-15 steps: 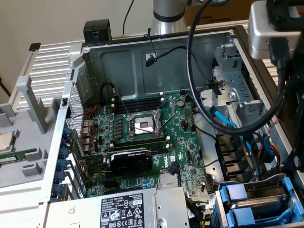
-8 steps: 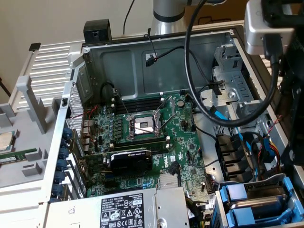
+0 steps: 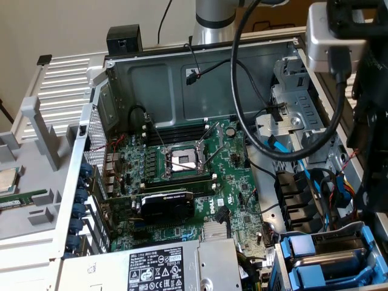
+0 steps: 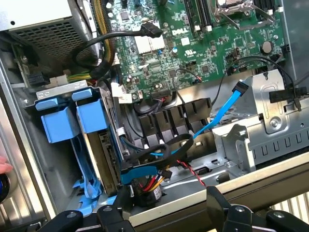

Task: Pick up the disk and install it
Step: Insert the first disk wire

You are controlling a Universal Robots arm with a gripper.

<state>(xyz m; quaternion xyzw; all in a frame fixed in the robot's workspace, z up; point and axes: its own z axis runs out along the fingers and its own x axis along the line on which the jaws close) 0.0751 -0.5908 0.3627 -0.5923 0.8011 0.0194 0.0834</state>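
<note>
My gripper [image 4: 166, 209] hangs open over the near wall of an open computer case, its black fingers [image 4: 219, 203] spread with nothing between them. Just beyond them stands the drive cage [image 4: 113, 159], which has two blue plastic carriers [image 4: 72, 116] on edge in it, side by side. The same carriers [image 3: 321, 257] show at the exterior view's lower right, below the arm's dark wrist [image 3: 370, 121]. A drive's edge [image 4: 104, 150] shows under the carrier nearer the motherboard. I cannot tell whether either carrier holds the disk.
The motherboard [image 3: 194, 176] with an open processor socket [image 3: 182, 160] lies in the case, and a graphics card [image 3: 167, 206] sits in front of it. Black cables [image 3: 242, 109] and a blue data cable [image 4: 227, 111] loop over the empty bays [image 4: 270, 121]. The power supply [image 3: 170, 267] borders the cage.
</note>
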